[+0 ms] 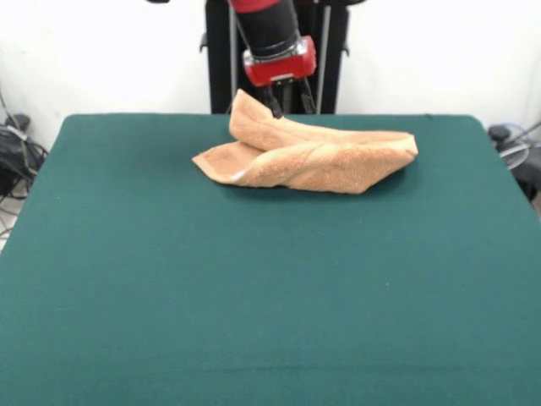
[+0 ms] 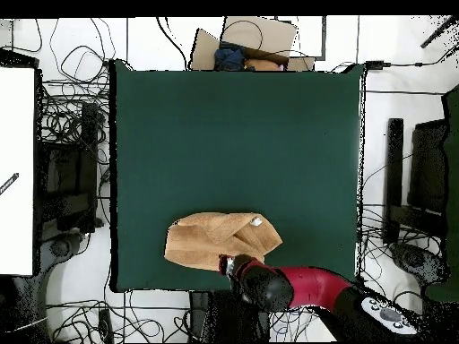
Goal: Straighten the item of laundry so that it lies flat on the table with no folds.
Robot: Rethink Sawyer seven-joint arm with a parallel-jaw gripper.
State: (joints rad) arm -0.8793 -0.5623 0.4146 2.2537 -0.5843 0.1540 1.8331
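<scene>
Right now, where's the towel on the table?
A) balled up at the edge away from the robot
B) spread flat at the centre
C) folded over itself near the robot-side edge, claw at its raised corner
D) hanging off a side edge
C: the towel lies in overlapping folds by the table edge nearest the robot, with the claw at its lifted corner.

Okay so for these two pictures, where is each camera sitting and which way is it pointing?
Front view: across the table, facing the robot; the red and black arm drops in from the top, its gripper at the towel.
Overhead view: above the table, looking straight down; the arm enters from the bottom edge.
Both show the folded towel with the gripper at its robot-side edge.
</scene>
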